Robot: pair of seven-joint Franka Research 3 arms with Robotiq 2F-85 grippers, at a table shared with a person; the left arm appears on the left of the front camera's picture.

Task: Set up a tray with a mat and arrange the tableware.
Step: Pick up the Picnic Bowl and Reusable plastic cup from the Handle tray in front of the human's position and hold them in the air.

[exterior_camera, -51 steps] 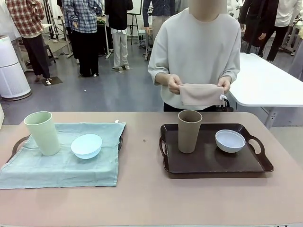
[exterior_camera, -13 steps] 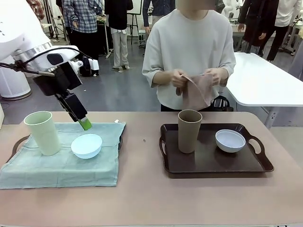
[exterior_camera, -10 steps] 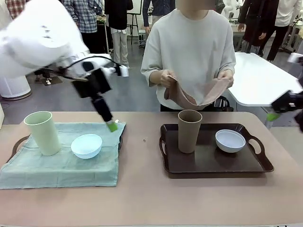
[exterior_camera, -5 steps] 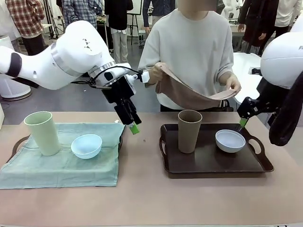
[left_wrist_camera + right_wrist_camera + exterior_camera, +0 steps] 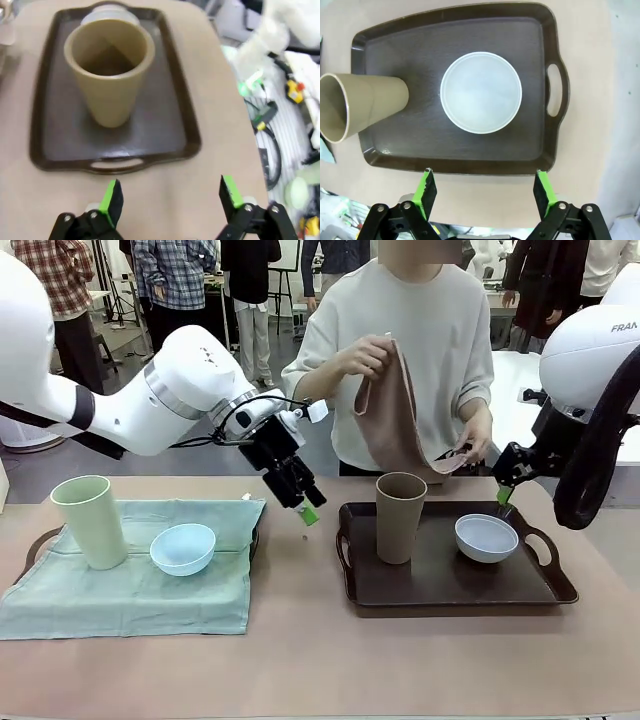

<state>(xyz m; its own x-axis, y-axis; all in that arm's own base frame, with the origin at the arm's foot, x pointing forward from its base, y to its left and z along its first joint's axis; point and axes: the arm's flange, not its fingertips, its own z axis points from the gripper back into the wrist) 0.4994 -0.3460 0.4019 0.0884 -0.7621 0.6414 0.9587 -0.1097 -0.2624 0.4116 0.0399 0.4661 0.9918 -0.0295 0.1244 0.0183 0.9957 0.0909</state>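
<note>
While the green mat (image 5: 130, 590) already bears its tumbler (image 5: 90, 522) and bowl (image 5: 183, 548), the brown tray (image 5: 450, 585) lacks a mat, left claw (image 5: 171, 192) and right claw (image 5: 485, 184) both gaping empty.

Front looks across; both wrists overlook, seemingly steeply, the tray (image 5: 535, 45).

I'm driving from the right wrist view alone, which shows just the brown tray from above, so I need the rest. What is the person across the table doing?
Observer: The person holds a beige cloth lifted in the air on the brown tray's far side.
Operator: And the other arm?
Observer: The left claw hangs open over bare table, between the brown tray and a green mat.
Operator: What's on that mat?
Observer: A pale green tumbler, upright, and a light blue bowl beside it.
</note>
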